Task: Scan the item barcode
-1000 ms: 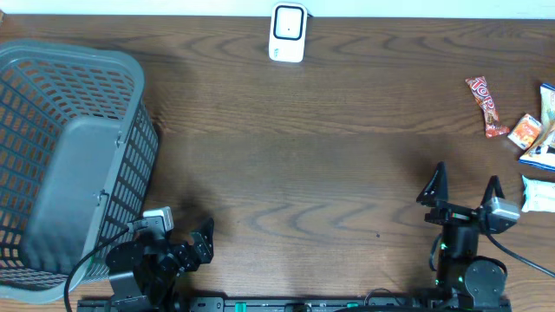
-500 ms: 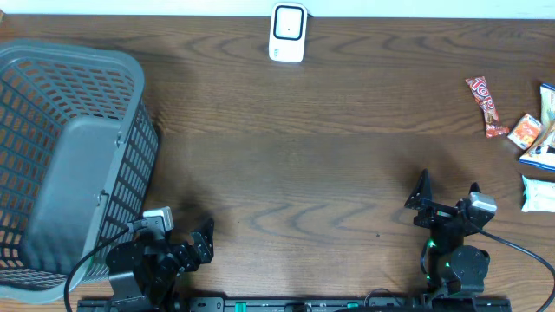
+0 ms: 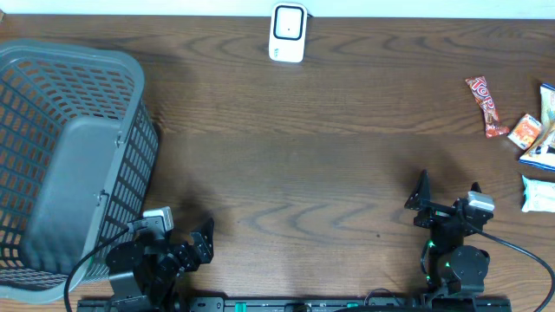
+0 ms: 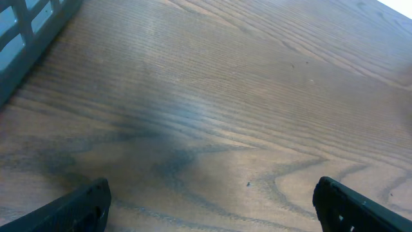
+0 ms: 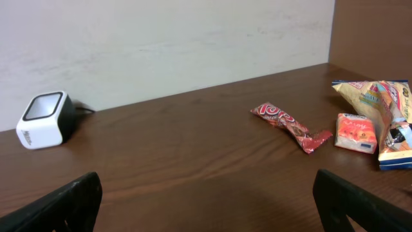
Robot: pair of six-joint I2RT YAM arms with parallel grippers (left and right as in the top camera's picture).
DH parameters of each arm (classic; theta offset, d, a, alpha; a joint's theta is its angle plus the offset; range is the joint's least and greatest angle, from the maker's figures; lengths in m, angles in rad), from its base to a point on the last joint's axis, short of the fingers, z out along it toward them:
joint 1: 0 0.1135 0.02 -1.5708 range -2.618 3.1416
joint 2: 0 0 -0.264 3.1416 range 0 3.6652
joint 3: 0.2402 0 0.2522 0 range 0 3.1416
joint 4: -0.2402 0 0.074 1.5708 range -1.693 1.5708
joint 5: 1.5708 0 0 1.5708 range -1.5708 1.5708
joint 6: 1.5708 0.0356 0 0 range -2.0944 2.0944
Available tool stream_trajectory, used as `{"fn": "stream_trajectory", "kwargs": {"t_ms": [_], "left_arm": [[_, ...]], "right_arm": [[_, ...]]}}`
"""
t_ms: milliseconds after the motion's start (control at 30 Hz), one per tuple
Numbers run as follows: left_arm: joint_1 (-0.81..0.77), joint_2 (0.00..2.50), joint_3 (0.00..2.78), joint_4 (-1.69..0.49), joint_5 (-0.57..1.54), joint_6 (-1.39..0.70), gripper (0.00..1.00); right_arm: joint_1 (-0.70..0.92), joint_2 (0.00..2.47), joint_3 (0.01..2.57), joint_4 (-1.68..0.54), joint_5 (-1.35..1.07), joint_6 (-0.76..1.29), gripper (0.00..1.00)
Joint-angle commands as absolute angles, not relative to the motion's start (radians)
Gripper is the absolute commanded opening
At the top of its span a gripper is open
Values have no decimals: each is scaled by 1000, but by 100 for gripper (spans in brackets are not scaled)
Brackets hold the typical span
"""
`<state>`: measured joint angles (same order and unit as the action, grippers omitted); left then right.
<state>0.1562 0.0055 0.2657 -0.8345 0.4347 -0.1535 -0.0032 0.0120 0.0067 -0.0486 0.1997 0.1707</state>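
Tabletop [image 3: 329, 156] of dark wood, pale wall [image 5: 161, 38] behind, scanner [image 3: 288, 33] at far edge, basket [image 3: 69, 156] left, snack packets [image 3: 529, 130] right, left pincer [image 4: 215, 206] and right pincer [image 3: 448, 192] spread, empty.

Dark wood-grain table [image 3: 303, 173] with soft sheen, grey matt plastic basket [image 3: 130, 165], glossy white plastic scanner [image 3: 288, 33], shiny snack wrapper [image 3: 484, 104]

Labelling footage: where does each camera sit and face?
Overhead: above the table, looking straight down at basket, scanner, snacks; left arm and right arm show.
Left wrist: low, facing bare table beside the basket; own jaws show.
Right wrist: low, facing wall, scanner, snacks; own jaws show.
Overhead and right wrist share the scanner and snacks.
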Motion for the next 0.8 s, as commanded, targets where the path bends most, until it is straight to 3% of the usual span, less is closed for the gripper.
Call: {"fn": "stream_trajectory", "kwargs": {"t_ms": [0, 367, 500, 767], "left_arm": [[158, 4, 264, -837, 429, -155, 98], [158, 4, 264, -837, 429, -155, 98], [158, 4, 264, -837, 429, -155, 98], [158, 4, 264, -837, 429, -155, 98]], "right_arm": [[2, 5, 6, -52, 211, 152, 99], [2, 5, 6, -51, 204, 145, 99], [2, 5, 6, -72, 37, -79, 99], [1, 5, 6, -72, 34, -83, 99]]}}
